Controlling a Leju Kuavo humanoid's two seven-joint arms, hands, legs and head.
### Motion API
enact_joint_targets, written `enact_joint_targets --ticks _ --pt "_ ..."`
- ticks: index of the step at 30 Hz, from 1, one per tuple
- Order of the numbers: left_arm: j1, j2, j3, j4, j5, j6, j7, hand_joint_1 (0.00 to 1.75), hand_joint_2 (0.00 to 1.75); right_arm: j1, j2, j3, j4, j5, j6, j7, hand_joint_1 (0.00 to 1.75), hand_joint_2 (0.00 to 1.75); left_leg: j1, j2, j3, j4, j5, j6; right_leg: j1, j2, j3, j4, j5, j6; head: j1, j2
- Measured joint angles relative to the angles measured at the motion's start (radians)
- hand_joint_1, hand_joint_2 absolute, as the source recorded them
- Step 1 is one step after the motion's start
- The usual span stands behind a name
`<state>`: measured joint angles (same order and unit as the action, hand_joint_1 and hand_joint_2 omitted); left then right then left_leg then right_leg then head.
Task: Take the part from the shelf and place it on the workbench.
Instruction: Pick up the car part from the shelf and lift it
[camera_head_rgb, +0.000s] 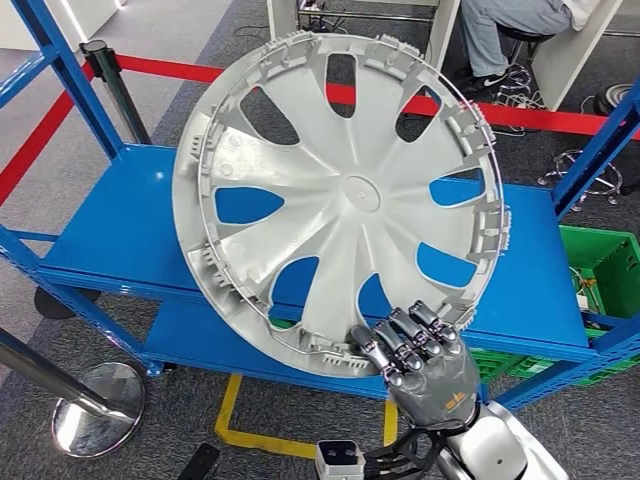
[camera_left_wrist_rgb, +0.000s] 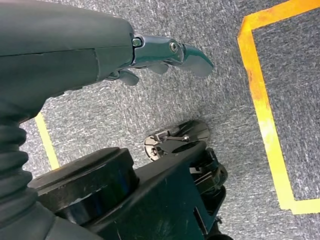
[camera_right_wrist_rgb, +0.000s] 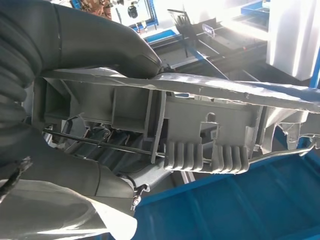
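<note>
Right hand (camera_head_rgb: 423, 365), lower right, grips the hubcap (camera_head_rgb: 340, 190) rim; lift it level, clear of the shelf (camera_head_rgb: 113, 230). Left hand (camera_left_wrist_rgb: 68, 55) empty, fingers loosely extended.

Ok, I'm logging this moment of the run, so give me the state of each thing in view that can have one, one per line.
wheel cover: lifted, tilted, back side toward the head camera, gripped at its lower rim.
right hand: closed on the wheel cover's rim.
left hand: hanging over the carpet, holding nothing, fingers apart.
blue shelf: its top level bare where it shows.
green crate: sits low at the shelf's right end, contents unclear.
</note>
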<state>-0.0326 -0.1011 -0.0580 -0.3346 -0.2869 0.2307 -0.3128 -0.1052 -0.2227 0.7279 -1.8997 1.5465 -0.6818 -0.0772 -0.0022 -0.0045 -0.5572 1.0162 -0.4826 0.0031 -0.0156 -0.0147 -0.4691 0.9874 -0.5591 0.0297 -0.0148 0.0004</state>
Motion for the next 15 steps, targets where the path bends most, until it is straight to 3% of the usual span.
enact_joint_targets --ticks 8,12,15 --pt "0.004 0.000 -0.001 0.000 -0.011 0.010 0.006 0.00 1.75 -0.001 -0.003 0.008 0.000 0.000 0.000 -0.016 1.75 1.75 -0.001 0.000 0.000 0.002 -0.001 0.001 -0.001 0.000 0.000 -0.001 0.001 0.001 0.000 0.000" --pt "0.005 0.001 -0.001 0.000 -0.011 0.011 0.013 0.00 1.75 -0.003 -0.003 0.008 0.000 0.000 0.000 -0.022 1.75 1.75 -0.006 0.000 -0.002 0.007 -0.003 0.011 -0.006 0.000 0.001 -0.006 0.005 0.011 -0.001 0.000" --pt "0.005 0.001 0.000 0.000 -0.011 0.012 0.016 0.00 1.75 -0.009 -0.003 0.010 0.000 0.000 0.000 -0.012 1.75 1.75 -0.002 0.001 0.005 -0.017 0.013 0.027 -0.006 0.002 -0.005 0.001 -0.005 0.020 0.001 0.000"
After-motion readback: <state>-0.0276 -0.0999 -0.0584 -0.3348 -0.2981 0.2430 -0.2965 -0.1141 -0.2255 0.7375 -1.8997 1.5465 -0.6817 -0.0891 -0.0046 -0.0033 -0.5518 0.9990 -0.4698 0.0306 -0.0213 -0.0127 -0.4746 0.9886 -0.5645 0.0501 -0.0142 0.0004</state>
